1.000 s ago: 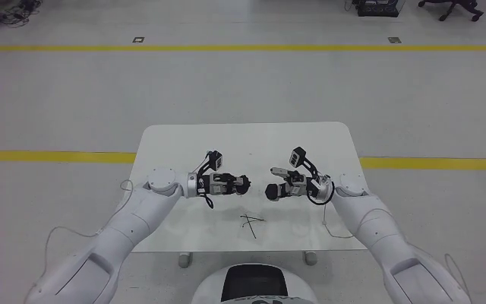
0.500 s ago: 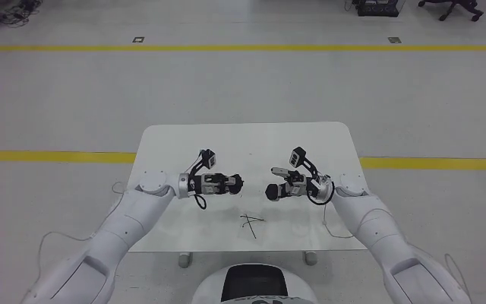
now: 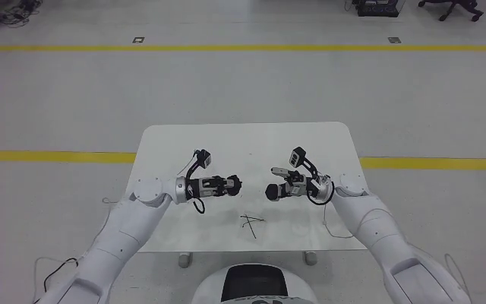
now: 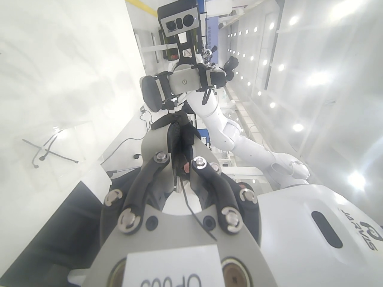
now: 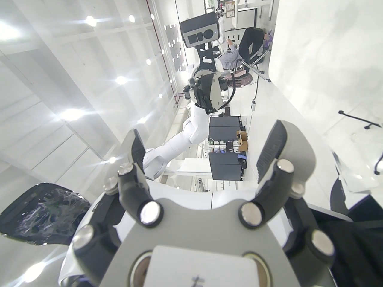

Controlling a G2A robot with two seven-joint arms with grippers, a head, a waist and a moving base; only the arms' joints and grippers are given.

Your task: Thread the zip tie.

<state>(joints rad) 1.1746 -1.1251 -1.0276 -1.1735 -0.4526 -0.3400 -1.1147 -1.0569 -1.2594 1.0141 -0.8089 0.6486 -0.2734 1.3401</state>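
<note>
Top view – bench: the white bench (image 3: 250, 140) carries a small tangle of spare zip ties (image 3: 250, 223) near its near edge, just right of centre.
Top view – pincers: the left pincer (image 3: 233, 182) and right pincer (image 3: 271, 192) face each other tip to tip above the middle of the bench. They are near one another but apart, both farther out than the spare ties.
Left wrist view – grip: the left pincer (image 4: 176, 123) is closed narrow. A thin black zip tie (image 4: 191, 210) runs back from between its fingers toward the wrist.
Left wrist view – unclear: a dark bit shows at the tips; I cannot tell which end of the tie it is.
Left wrist view – beyond: the right pincer (image 4: 183, 82) sits opposite, and the spare zip ties (image 4: 49, 152) lie on the bench to one side.
Right wrist view – grip: the right pincer (image 5: 205, 150) is spread wide with nothing between its pads.
Right wrist view – beyond: the left pincer (image 5: 206, 97) is straight ahead, and spare zip ties (image 5: 357, 117) lie on the bench.
Step in hand: judged an early handover, with one tie held and no loop formed.
Next move: the wide pincer probably needs to close the gap and take the tie's free end, lined up squarely so the tail can meet the head slot.
</note>
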